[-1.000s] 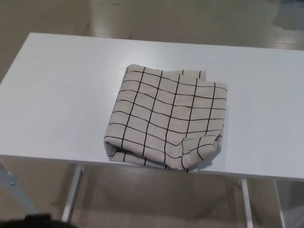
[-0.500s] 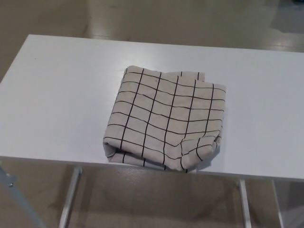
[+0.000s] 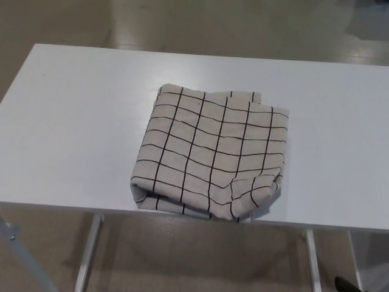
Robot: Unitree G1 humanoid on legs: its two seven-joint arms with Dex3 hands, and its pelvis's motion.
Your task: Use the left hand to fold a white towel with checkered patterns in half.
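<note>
- Item: cream-white cloth towel with a thin black checkered grid (image 3: 209,155), already folded into a rough square of more than one layer. It lies flat on the white rectangular counter (image 3: 73,121), roughly at the middle of its width and close to the near edge.
- Fold detail: the near edge of the towel is rounded and puffed; its near right corner is bunched and wrinkled, and the far right corner shows a lower layer peeking out past the top one.
- Support: the counter stands on pale metal legs (image 3: 88,252), seen below its near edge over a tan, glossy floor (image 3: 200,255).
- Writing and labels: no brand or lettering can be read on the towel or the counter.
- Containers: nothing here serves as one.
- Robot hand, left: out of the picture, so its state cannot be told. Robot hand, right: likewise out of the picture.
- Compared with the earlier frame: the towel keeps the same shape and place on the counter; the whole picture has shifted only slightly.
- Margin: a small dark object (image 3: 347,285) shows at the bottom right corner, too little of it to identify.
</note>
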